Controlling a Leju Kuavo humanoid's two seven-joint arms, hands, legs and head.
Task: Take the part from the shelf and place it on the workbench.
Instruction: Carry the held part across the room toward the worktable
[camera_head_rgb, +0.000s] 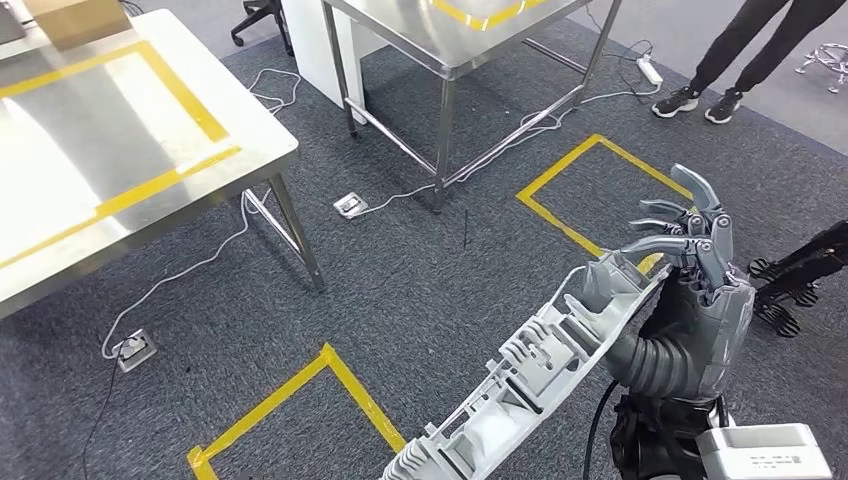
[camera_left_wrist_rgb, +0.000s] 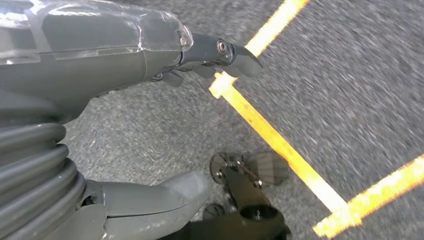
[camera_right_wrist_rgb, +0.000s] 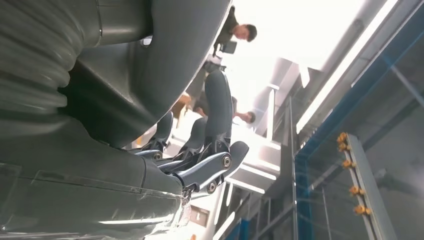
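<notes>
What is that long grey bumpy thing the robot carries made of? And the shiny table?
The long pale grey ribbed part in the right hand looks like moulded matte plastic: thin walls, ribs, dull surface. The silver workbench with yellow tape looks like brushed stainless steel; it mirrors bright light.

Grey ribbed wrist cover (camera_head_rgb: 650, 365), dark-fingered hand (camera_head_rgb: 690, 235)

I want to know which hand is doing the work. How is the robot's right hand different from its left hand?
The right hand holds one end of the long pale grey part; the left hand holds nothing, with its fingers apart. The right hand is raised in front of the robot; the left hand hangs low over the carpet and a yellow tape line. Both hands are grey with darker fingers.
</notes>
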